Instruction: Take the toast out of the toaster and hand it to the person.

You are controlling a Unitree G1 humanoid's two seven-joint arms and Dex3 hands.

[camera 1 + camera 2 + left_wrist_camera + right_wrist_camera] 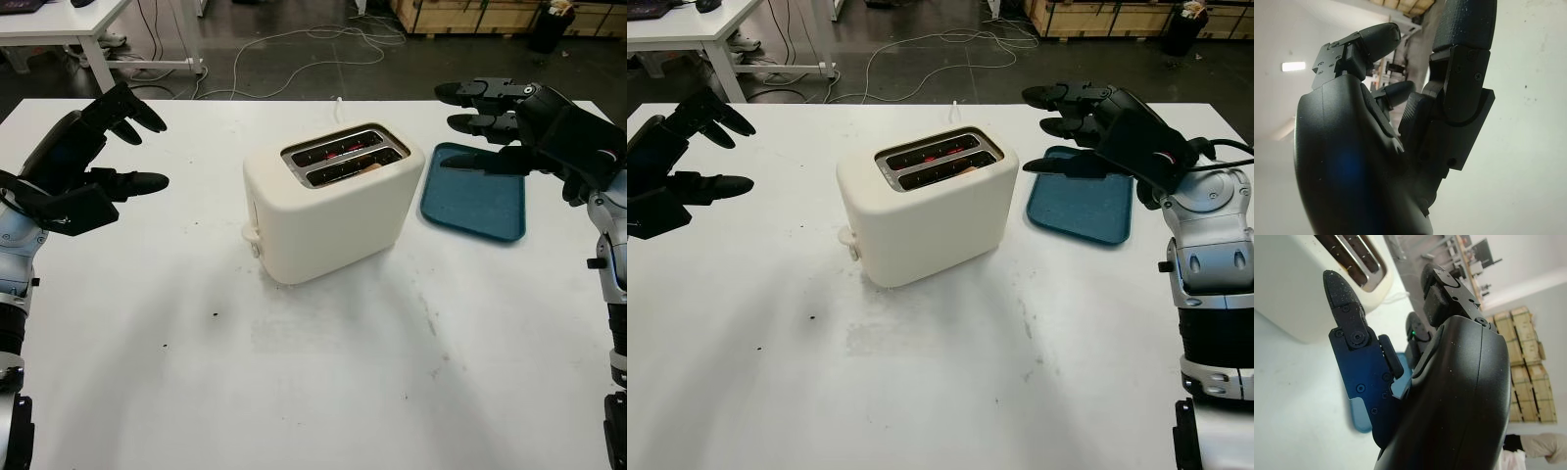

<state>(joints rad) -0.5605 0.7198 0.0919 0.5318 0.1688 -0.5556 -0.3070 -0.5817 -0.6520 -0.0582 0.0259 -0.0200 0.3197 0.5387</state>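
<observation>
A cream two-slot toaster (pixel 333 211) stands in the middle of the white table (pixel 323 392). A tan edge of toast (pixel 371 167) shows low in the slot nearer me; red glow shows in the far slot. My left hand (pixel 157 152) hovers open at the table's left side, well apart from the toaster. My right hand (pixel 448 125) hovers open to the right of the toaster, above the near-left part of a blue tray (pixel 485 206), fingers pointing toward the toaster. In the right wrist view the toaster (pixel 1298 289) lies beyond my fingers (pixel 1347 308).
The toaster's lever knob (pixel 251 235) sticks out at its left end. The blue tray holds nothing. Beyond the table's far edge lie cables (pixel 323 39) on a dark floor, with a white desk (pixel 59 24) at far left and wooden crates (pixel 490 15) at far right.
</observation>
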